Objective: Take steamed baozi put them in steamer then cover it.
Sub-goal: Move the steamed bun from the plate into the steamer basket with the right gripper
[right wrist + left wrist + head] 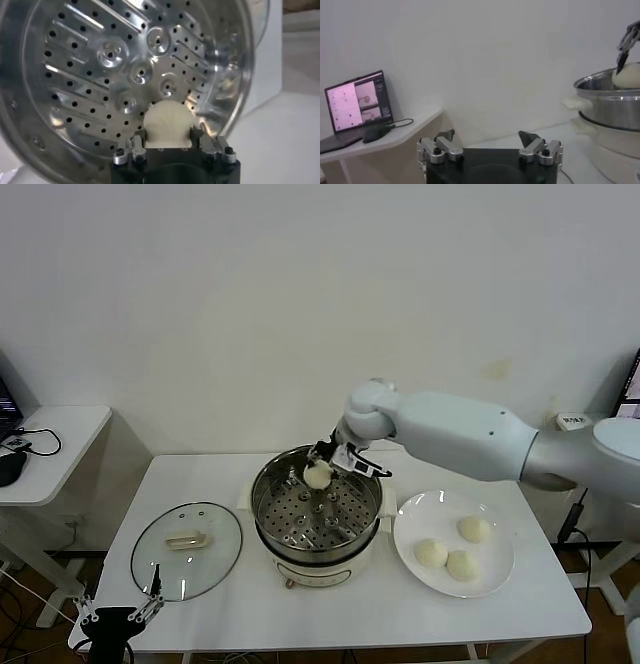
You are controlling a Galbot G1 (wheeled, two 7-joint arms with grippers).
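Observation:
My right gripper [320, 468] is shut on one cream-white baozi [317, 475] and holds it over the steamer [268, 502]. In the right wrist view that baozi [167, 124] sits between the fingers, above the perforated tray [100, 70] of the steamer. Three more baozi [431, 553] lie on the white plate [492, 584] to the right of the steamer. The glass cover [186, 549] with its cream handle lies flat on the table to the steamer's left. My left gripper [118, 612] is open and empty, raised above the table's front left corner.
A side table [60, 434] with cables stands at the left, and the left wrist view shows a laptop [357, 102] and mouse [374, 133] on it. The white table's front edge [330, 644] runs just below the plate and cover.

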